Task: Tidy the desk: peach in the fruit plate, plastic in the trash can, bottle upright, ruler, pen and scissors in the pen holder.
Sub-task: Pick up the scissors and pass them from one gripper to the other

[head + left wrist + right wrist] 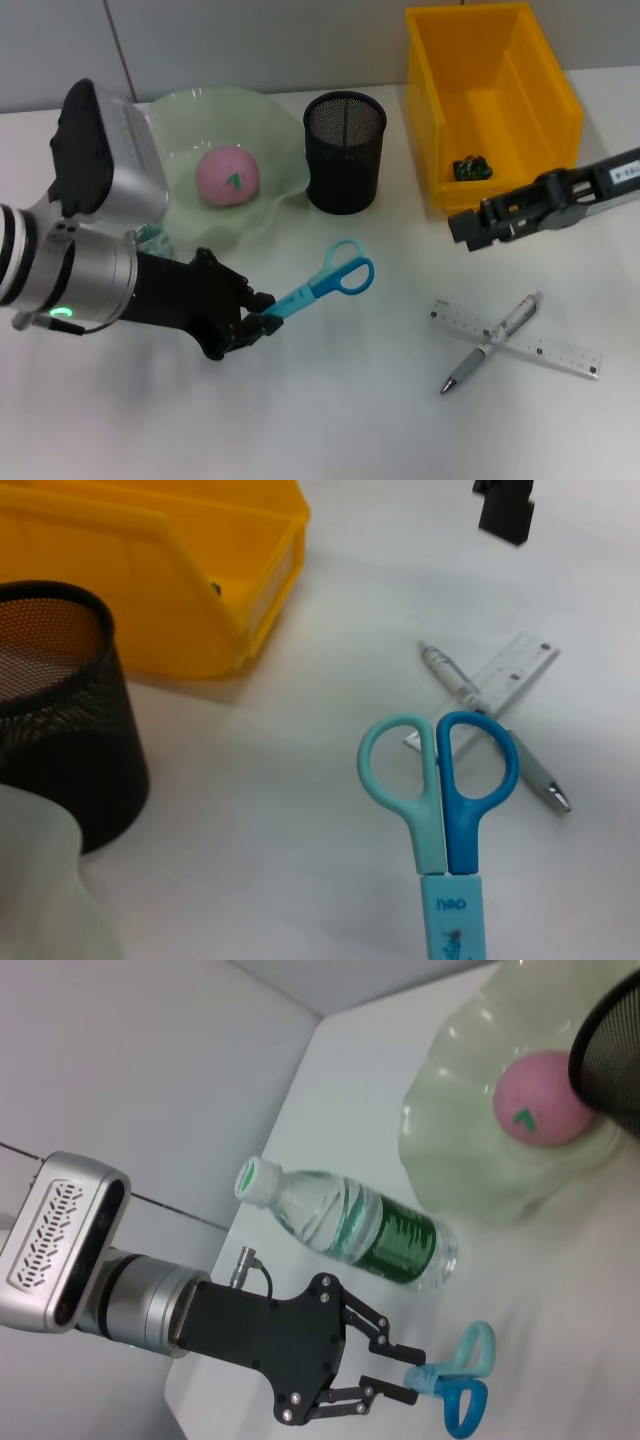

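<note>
The blue and light-blue plastic-handled scissors (322, 282) lie with the handle rings toward the black wire-mesh cylindrical pen holder (344, 152) and the sheathed blade end pointing back toward the robot's left arm. The long axis runs diagonally, from the blade tip at the left gripper (262, 320) up toward the pen holder. The left gripper is closed narrowly on the blade end; whether the scissors are clear of the white desk surface (360, 420) cannot be determined. The pen holder stands upright, near and beyond the handle rings, just beside the pale green wavy-rimmed glass fruit plate (278, 205). The left arm is therefore the nearer arm for this item. In judgement, the coming move requires handing the scissors over to the right gripper. The right gripper (468, 229) hovers in front of the yellow plastic bin (555, 95), well apart from the scissors; its finger state cannot be determined.
</note>
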`<state>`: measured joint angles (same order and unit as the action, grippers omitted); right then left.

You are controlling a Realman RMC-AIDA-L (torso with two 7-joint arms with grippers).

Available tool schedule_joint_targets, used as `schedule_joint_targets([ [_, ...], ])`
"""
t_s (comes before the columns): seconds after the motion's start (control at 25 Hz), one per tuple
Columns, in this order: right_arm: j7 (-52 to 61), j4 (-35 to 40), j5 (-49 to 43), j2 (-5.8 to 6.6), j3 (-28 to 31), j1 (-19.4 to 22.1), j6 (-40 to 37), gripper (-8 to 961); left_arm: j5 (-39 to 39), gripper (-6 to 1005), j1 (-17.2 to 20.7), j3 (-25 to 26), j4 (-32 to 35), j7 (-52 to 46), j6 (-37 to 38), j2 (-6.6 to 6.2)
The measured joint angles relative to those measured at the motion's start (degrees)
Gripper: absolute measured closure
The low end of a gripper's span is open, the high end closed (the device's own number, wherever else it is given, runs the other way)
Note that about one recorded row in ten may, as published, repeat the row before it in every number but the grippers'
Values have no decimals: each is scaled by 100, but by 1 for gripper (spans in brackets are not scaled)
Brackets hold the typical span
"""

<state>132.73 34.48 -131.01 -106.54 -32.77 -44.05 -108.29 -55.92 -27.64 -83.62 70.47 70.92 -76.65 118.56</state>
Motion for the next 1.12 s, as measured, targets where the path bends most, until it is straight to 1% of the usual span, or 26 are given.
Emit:
schedule_joint_targets([
  [0.04,1,-88,-12,1,-55,-11,46,215,-241,803,160,-4,-63,182,23,6],
  [0.16,4,-340,-57,2,-210,-37,274,215,-283,803,178,-3,-85,217,41,7],
  [0.24,62,-569,-68,-10,-356,-73,554,215,-568,802,259,12,-232,448,124,6],
  [0.28,62,-569,-68,-10,-356,-73,554,215,-581,802,279,19,-250,502,133,5],
  [0.4,154,-651,-68,-72,-390,-130,681,215,-590,802,313,23,-274,615,169,3],
  [0.44,209,-652,-57,-119,-389,-176,702,216,-590,802,316,22,-302,655,181,3],
  [0.48,209,-652,-57,-119,-389,-176,702,216,-592,801,316,22,-345,710,196,2],
  [0.64,352,-682,-42,-202,-387,-262,848,216,-607,801,320,22,-468,873,259,-5],
  [0.84,411,-848,-65,-219,-393,-340,1051,215,-628,800,286,22,-531,943,263,-8],
  [0.92,433,-902,-68,-244,-399,-372,1125,222,-666,799,279,20,-540,981,261,0],
  [1.0,446,-915,-69,-298,-425,-387,1181,230,-711,799,277,17,-555,1010,265,4],
  [1.04,463,-916,-71,-348,-460,-393,1214,234,-832,799,272,5,-600,1066,264,6],
  [1.12,468,-917,-72,-371,-473,-395,1221,241,-953,798,261,-5,-626,1118,244,3],
])
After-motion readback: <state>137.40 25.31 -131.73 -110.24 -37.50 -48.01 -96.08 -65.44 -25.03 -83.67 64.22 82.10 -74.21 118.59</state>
